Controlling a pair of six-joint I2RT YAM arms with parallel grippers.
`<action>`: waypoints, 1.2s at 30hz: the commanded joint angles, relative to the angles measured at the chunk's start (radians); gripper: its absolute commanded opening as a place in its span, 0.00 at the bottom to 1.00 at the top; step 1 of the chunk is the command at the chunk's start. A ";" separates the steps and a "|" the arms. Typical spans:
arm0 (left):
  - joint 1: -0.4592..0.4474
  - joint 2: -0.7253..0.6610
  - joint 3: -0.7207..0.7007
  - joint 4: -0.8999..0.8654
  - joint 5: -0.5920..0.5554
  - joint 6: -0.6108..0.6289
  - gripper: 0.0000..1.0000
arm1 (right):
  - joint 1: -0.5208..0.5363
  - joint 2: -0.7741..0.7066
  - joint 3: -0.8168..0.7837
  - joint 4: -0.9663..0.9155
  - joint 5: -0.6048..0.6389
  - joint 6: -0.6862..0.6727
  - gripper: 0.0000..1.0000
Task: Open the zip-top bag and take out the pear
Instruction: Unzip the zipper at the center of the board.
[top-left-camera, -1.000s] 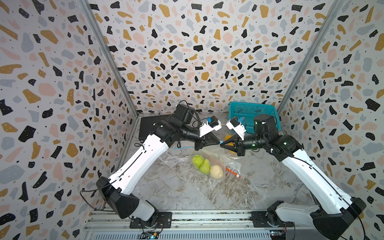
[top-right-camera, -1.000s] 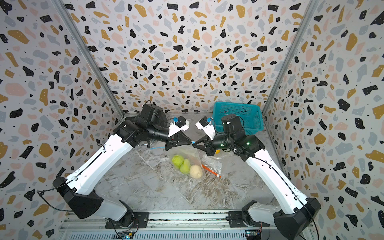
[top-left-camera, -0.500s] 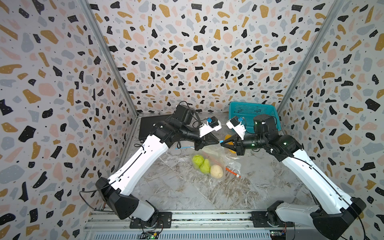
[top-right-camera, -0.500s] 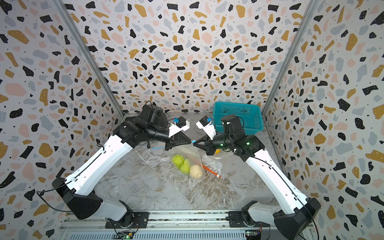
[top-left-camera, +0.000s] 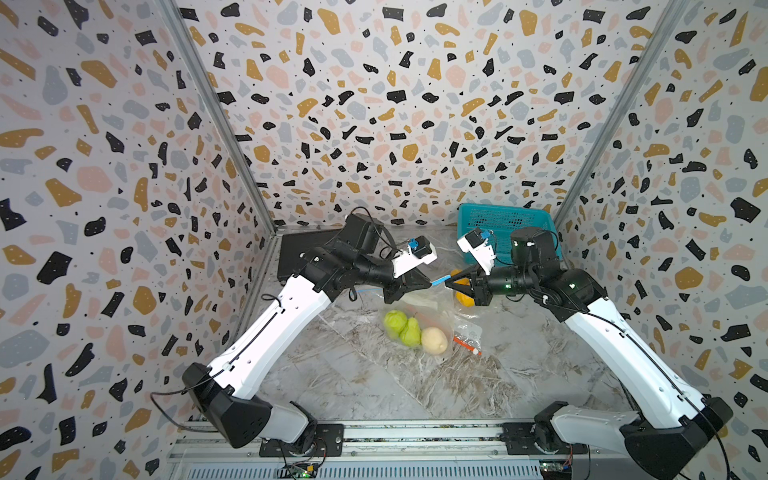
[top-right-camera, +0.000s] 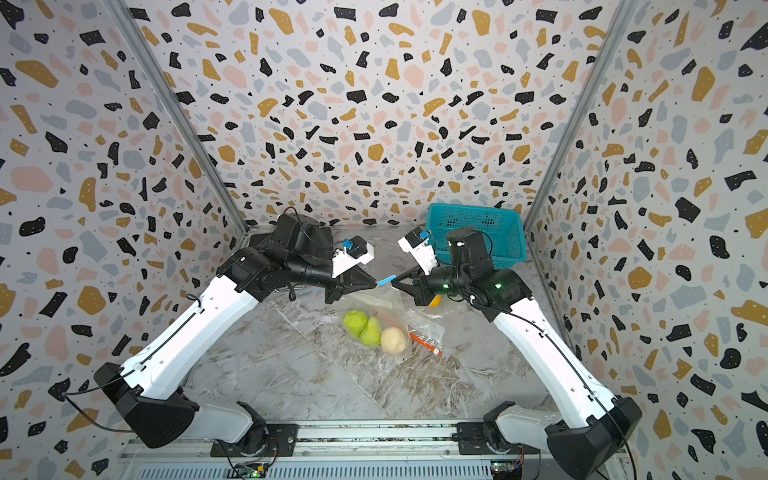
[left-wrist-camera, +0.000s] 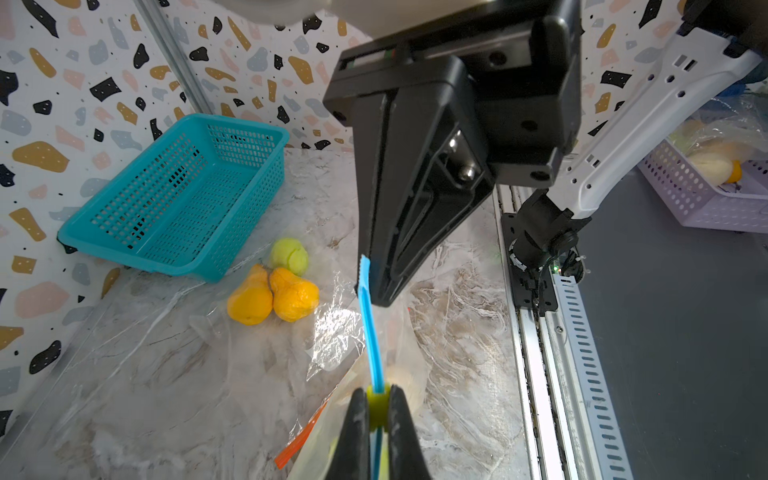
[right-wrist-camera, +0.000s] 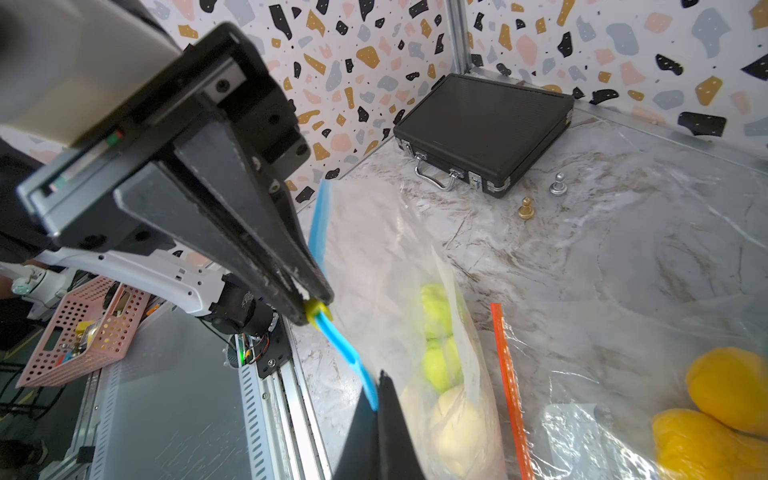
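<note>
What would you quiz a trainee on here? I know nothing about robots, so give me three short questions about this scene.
1. True or false: the right gripper is shut on the blue zip strip.
2. The left gripper pinches: A the yellow slider, B an orange fruit, C the teal basket.
3. Fill in: the green pear lies ___ the clear bag.
Key: 1 true; 2 A; 3 inside.
</note>
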 joint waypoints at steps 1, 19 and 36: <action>0.013 -0.039 -0.033 -0.003 -0.027 -0.005 0.06 | -0.021 -0.032 0.011 0.027 0.122 0.044 0.00; 0.067 -0.178 -0.194 0.045 -0.206 -0.078 0.06 | -0.076 -0.062 -0.054 0.085 0.461 0.179 0.00; 0.154 -0.362 -0.402 0.145 -0.391 -0.208 0.06 | -0.121 -0.091 -0.095 0.105 0.470 0.213 0.00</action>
